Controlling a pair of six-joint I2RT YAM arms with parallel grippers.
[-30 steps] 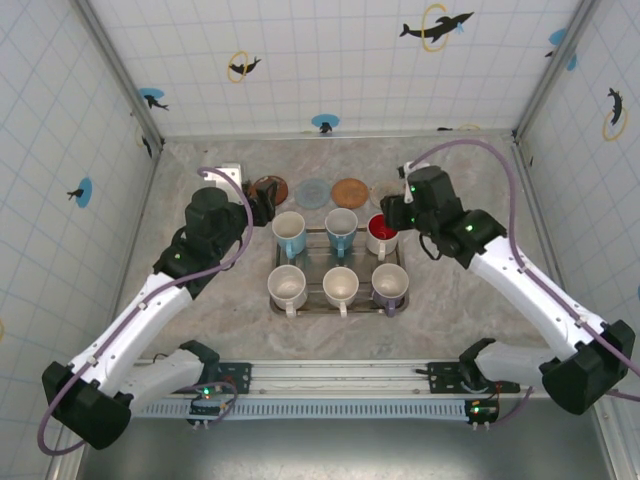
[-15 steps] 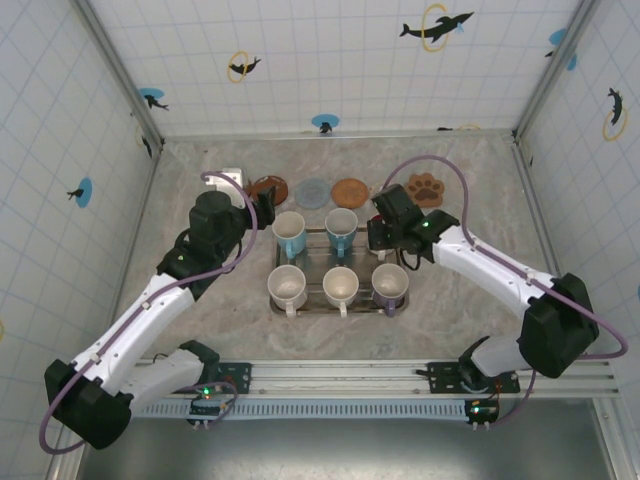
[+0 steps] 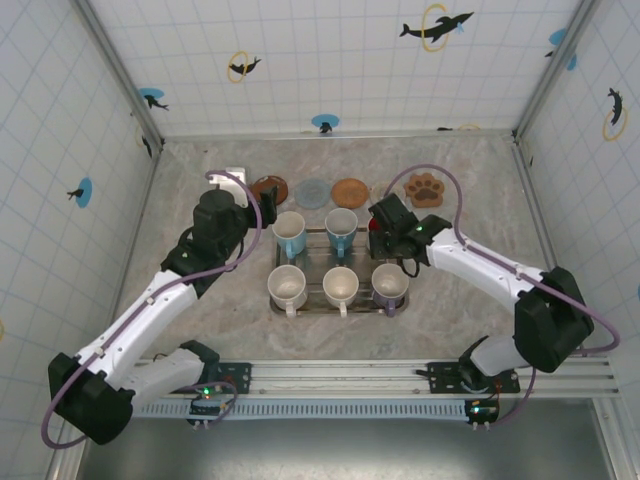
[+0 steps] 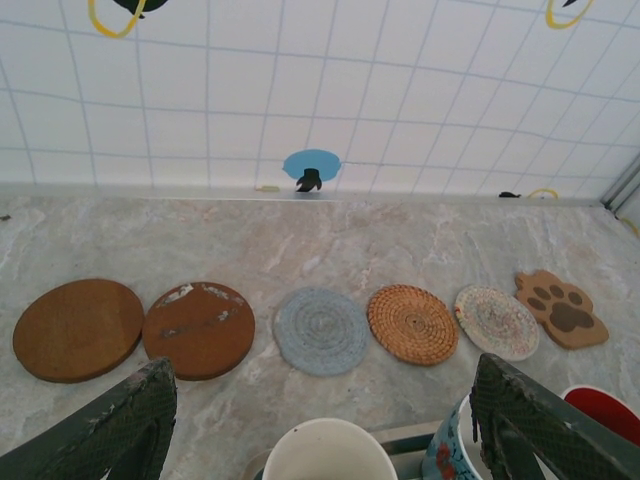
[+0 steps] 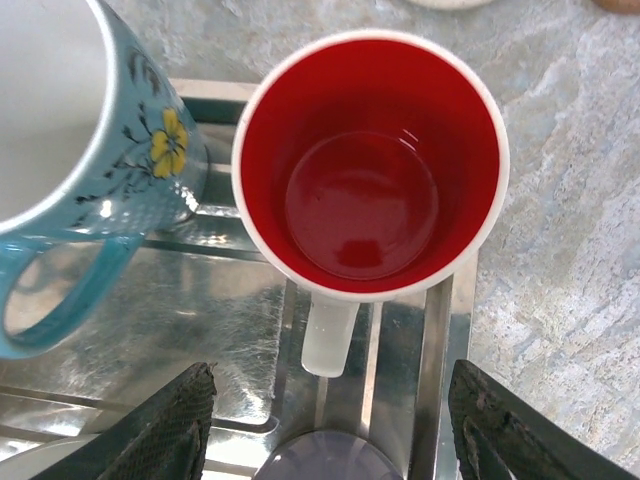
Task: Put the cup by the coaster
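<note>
six cups in the tray, the red one lined up for pickup

the right gripper [image 5: 330, 395] hangs over the tray [image 5: 230, 330] with its two fingers well apart and nothing between them. the red cup [image 5: 370, 165] stands upright just ahead of the fingertips in the tray's corner slot, and its white handle points back toward the wrist, roughly centred between the fingers. close on the gripper's left is a blue flowered cup [image 5: 90, 150], nearly touching the red one. a greyish cup [image 5: 320, 465] sits nearer the wrist.

the left gripper [image 4: 325, 400] is also spread wide and empty. the rim of a light-blue cup [image 4: 325, 450] sits just under it. the coasters [image 4: 322, 330] lie in a row ahead of it, with the paw-shaped coaster [image 4: 560, 308] farthest to its right.

this looks like the reach before the grasp. the red cup seems to be the target, and it is not yet gripped or lifted.

the next move calls for lowering the right fingers onto the cup's wall or handle and closing firmly. the cup must then rise straight up so it clears the tray edge without nudging the blue neighbour. after that it goes forward past the tray, to be set down upright on bare marble just beside a coaster, not on top of one.
</note>
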